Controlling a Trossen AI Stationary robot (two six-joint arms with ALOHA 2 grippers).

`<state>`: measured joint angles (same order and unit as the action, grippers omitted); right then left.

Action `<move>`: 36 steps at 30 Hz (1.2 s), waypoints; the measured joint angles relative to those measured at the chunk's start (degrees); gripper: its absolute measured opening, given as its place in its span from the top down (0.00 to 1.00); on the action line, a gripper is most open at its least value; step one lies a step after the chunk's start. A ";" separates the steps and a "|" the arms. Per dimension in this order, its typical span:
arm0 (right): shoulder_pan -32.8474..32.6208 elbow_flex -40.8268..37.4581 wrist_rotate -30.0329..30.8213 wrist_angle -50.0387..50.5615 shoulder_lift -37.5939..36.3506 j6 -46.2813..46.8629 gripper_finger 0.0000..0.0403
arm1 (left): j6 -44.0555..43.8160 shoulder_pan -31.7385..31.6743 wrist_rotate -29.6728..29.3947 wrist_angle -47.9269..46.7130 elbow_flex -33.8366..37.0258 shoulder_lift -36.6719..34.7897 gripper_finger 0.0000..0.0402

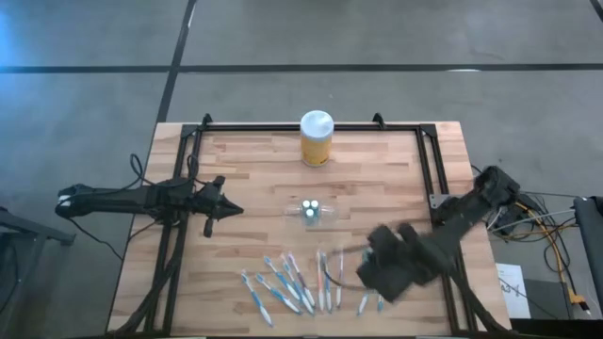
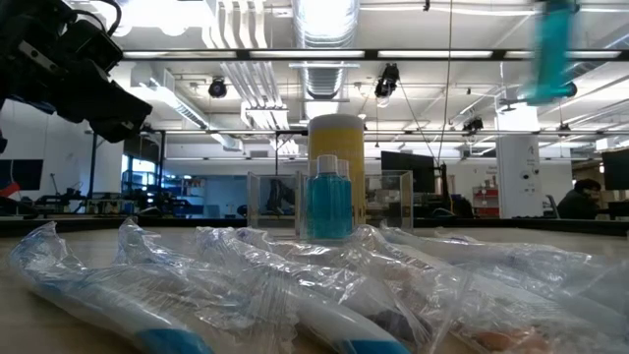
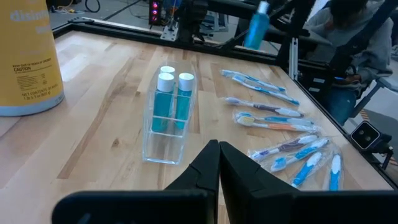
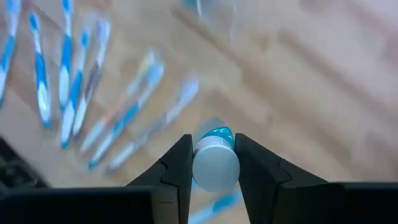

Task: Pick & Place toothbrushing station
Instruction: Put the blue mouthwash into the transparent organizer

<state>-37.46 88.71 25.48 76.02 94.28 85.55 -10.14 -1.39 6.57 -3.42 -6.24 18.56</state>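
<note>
High view: right gripper (image 1: 384, 273) is over the near right part of the table (image 1: 245, 169), above the right end of the row of wrapped toothbrushes (image 1: 287, 282). Clear holder (image 1: 312, 213) lies mid-table with 3 white-capped tubes (image 1: 310, 209) in it; yellow jar (image 1: 316, 138) stands beyond it near the far edge. Left gripper (image 1: 229, 210) is parked left of the holder, well apart from it.

Low view: holder (image 2: 329, 202) stands upright in front of the jar (image 2: 335, 147), blue tube visible inside. Crinkled toothbrush wrappers (image 2: 246, 285) fill the foreground. A blue tube (image 2: 552, 54) hangs in the air at upper right.

Left wrist view: left fingers (image 3: 214, 171) pressed together, nothing between them. Holder (image 3: 168, 118) with the 3 tubes ahead; toothbrushes (image 3: 280, 140) beside it.

Right wrist view: right gripper (image 4: 215, 165) pinches a white-capped blue tube (image 4: 216, 163) by its cap end, off the table, toothbrushes (image 4: 81, 93) below.
</note>
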 joint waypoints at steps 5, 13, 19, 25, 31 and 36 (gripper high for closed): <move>12.17 1.16 -0.60 -9.82 -0.48 -25.25 0.77 | 0.01 0.00 0.01 -0.02 0.00 0.00 0.97; 25.51 3.95 -5.99 -15.36 -0.48 -44.46 0.77 | 0.06 0.00 0.02 -0.04 0.00 0.00 0.97; 29.55 3.91 -10.43 -17.19 1.37 -44.54 0.77 | 0.08 -0.02 0.02 -0.08 0.00 0.00 0.97; 30.73 3.87 -10.91 -17.12 5.39 -44.79 0.77 | 0.08 -0.01 0.02 -0.19 0.00 0.00 0.97; 31.09 3.85 -10.87 -18.53 7.09 -44.59 0.77 | -0.03 -0.02 0.02 -0.22 0.00 0.01 0.97; 31.20 3.85 -10.84 -18.96 7.61 -43.73 0.77 | -0.27 -0.02 0.02 -0.22 0.00 0.00 0.97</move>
<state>-6.26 92.56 14.65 57.07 101.89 41.82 -10.41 -1.41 6.59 -3.64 -6.24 18.57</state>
